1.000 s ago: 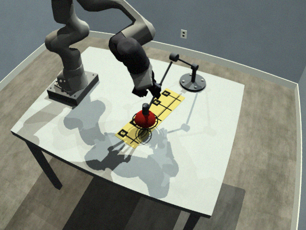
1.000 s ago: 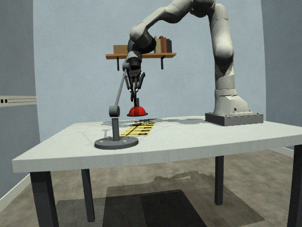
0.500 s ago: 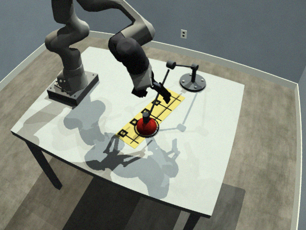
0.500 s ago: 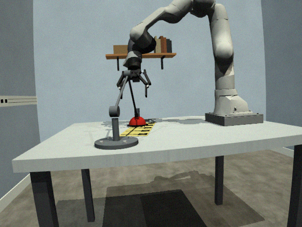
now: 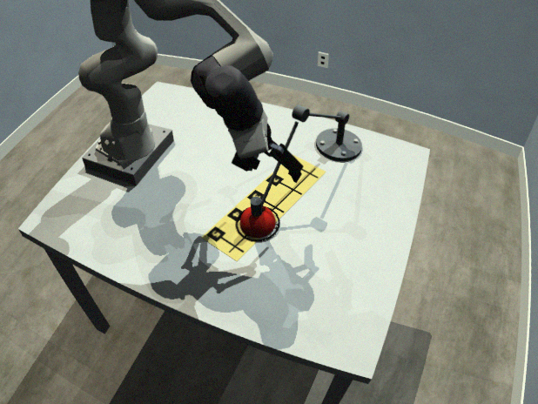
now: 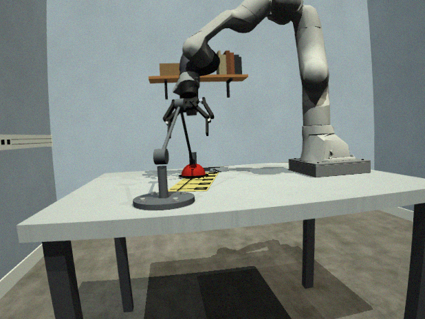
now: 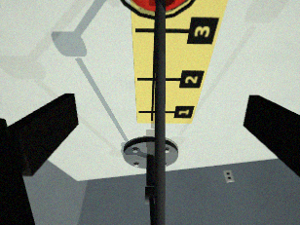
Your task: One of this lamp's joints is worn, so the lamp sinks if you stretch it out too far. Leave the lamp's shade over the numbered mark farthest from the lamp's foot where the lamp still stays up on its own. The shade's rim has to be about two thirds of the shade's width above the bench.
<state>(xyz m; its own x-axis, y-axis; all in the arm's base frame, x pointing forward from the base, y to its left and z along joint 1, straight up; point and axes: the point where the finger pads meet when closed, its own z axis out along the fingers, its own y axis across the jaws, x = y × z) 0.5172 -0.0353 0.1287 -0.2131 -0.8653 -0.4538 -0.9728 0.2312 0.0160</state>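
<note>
The lamp's red shade (image 5: 258,222) sits low on the yellow numbered strip (image 5: 265,205), beside the mark past 3, and looks to rest on the bench in the exterior view (image 6: 193,170). The lamp's round foot (image 5: 339,144) stands at the strip's far end. Its thin upper arm (image 5: 279,163) runs from the elbow joint (image 5: 300,113) down to the shade. My gripper (image 5: 285,161) is open, its fingers spread wide on either side of this arm without touching it, as the exterior view (image 6: 187,125) and the wrist view (image 7: 158,128) show. Marks 1, 2 and 3 (image 7: 201,31) show in the wrist view.
My arm's base (image 5: 128,152) stands midway along the bench's left edge in the top view. A wall shelf with books (image 6: 199,73) hangs behind the bench. The bench edges lie well away from the strip.
</note>
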